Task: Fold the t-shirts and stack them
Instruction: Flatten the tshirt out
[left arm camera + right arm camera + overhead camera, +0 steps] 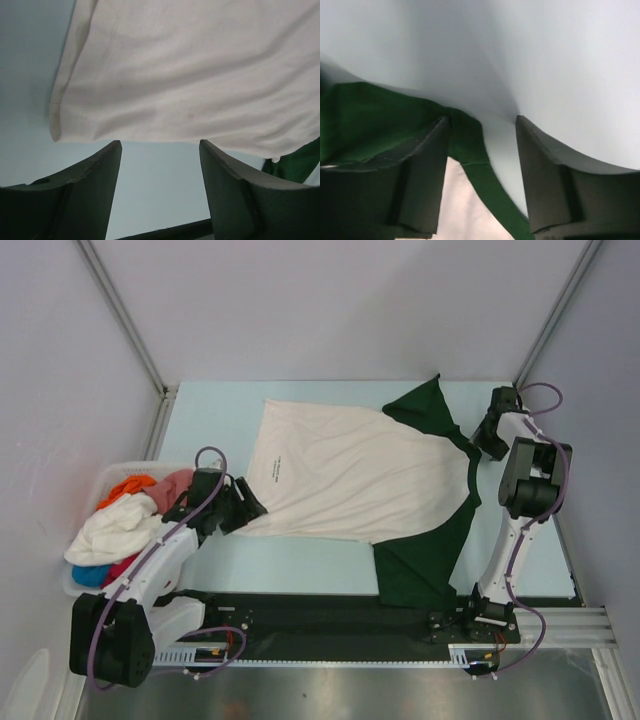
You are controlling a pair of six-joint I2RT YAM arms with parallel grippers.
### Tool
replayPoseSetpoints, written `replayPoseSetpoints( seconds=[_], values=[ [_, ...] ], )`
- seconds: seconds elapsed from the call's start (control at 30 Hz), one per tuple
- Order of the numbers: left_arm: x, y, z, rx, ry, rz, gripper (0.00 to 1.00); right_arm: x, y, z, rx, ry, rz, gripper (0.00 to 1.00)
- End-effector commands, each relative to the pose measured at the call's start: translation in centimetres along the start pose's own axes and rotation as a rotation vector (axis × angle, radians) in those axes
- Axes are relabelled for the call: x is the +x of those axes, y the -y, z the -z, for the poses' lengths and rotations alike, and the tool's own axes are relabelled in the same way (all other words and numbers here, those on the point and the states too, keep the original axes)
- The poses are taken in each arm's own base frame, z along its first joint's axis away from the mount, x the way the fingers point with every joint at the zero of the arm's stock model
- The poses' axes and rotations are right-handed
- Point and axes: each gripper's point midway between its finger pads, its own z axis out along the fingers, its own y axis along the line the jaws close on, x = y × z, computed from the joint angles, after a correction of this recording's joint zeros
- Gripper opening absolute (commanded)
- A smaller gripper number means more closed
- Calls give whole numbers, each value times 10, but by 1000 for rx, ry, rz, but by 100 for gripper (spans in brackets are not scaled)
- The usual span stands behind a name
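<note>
Item: cream-white t-shirt (350, 475) with dark green sleeves, laid out on my surface (215, 415). My left tool (160, 145): spread, empty, just short of its hem. My right tool (482, 120): spread (green band lying in its gap, unpinched). Other t-shirts (115, 530): heaped in basket (66, 585).

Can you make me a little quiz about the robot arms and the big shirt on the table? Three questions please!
1. Pick one: the sleeves of the spread-out t-shirt are A) red, B) dark green, C) blue.
2. True or false: the left gripper is shut on the shirt's hem.
3. Fill the gap: the pile of other shirts sits in a white ____.
Key: 1 B. 2 False, its jaws stand open just short of the hem. 3 basket.
</note>
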Motion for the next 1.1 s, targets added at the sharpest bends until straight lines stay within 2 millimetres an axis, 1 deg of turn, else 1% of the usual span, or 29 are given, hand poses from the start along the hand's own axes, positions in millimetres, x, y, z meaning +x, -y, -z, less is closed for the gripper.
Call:
replayPoseSetpoints(
  seconds=[0.0, 0.03, 0.07, 0.1, 0.13, 0.17, 0.2, 0.23, 0.27, 0.3, 0.37, 0.4, 0.43, 0.5, 0.53, 0.57, 0.6, 0.63, 0.67, 0.7, 0.73, 0.77, 0.8, 0.83, 0.87, 0.9, 0.93, 1.0, 1.07],
  values=[
    [-17, 1, -1, -19, 58, -2, 70, -21, 24, 30, 106, 49, -36, 60],
    [-15, -6, -3, -44, 64, 6, 71, -13, 30, 39, 139, 23, -28, 68],
    [-15, -8, -3, -47, 72, 10, 72, -19, 31, 56, 132, 47, -36, 70],
    [-15, -9, -3, -51, 78, 20, 74, -17, 32, 64, 126, 49, -36, 71],
    [-14, -11, -4, -55, 84, 28, 74, -3, 34, 68, 124, 25, -28, 72],
    [-11, -16, -5, -73, 87, 38, 75, 0, 33, 75, 107, 25, -25, 73],
    [-12, -16, -3, -70, 101, 52, 77, -3, 28, 93, 63, 45, -29, 74],
    [-11, -18, -3, -74, 109, 62, 78, 3, 21, 99, 29, 47, -18, 74],
    [-9, -25, -4, -93, 117, 69, 81, 15, 18, 101, 4, 24, -10, 74],
    [-8, -26, -2, -94, 127, 77, 82, 22, 10, 107, -49, 3, -11, 74],
    [-8, -38, -1, -149, 145, 96, 84, 34, -8, 127, -135, -1, 10, 74],
    [-4, -42, 0, -170, 133, 100, 84, 36, -17, 143, -183, 12, 16, 74],
    [-3, -44, 1, -180, 132, 108, 84, 44, -27, 154, -209, 17, 54, 74],
    [0, -50, 3, -211, 132, 141, 84, 58, -22, 164, -163, 16, 84, 74],
    [4, -51, 2, -214, 125, 149, 83, 60, -22, 178, -173, 34, 89, 74],
    [4, -52, 2, -217, 126, 164, 82, 75, -18, 179, -159, 6, 86, 73],
    [6, -54, 1, -223, 125, 172, 81, 94, -17, 184, -159, -31, 107, 73],
    [8, -55, 0, -229, 118, 177, 80, 103, -15, 194, -173, -42, 107, 72],
    [8, -56, -1, -232, 118, 181, 77, 119, -15, 199, -180, -67, 116, 71],
    [8, -57, -1, -237, 119, 183, 76, 146, 1, 195, -138, -123, 142, 69],
    [8, -58, -2, -242, 119, 184, 75, 155, 10, 197, -107, -132, 143, 68],
    [8, -58, -2, -244, 119, 189, 74, 157, 22, 204, -86, -104, 129, 68],
    [8, -60, -3, -249, 126, 190, 73, 175, 36, 203, -54, -143, 120, 67],
    [8, -61, -4, -252, 128, 191, 72, 181, 44, 206, -49, -141, 105, 67],
    [8, -62, -4, -256, 128, 190, 72, 181, 49, 214, -68, -113, 76, 66],
    [7, -62, -5, -255, 133, 186, 71, 182, 57, 214, -61, -105, 31, 65],
    [6, -64, -5, -264, 139, 184, 70, 197, 70, 207, -36, -132, 0, 64],
    [6, -65, -7, -270, 137, 180, 69, 203, 73, 208, -59, -138, -41, 60],
    [6, -65, -10, -268, 133, 178, 68, 194, 85, 208, 5, -111, -82, 57]
  ],
)
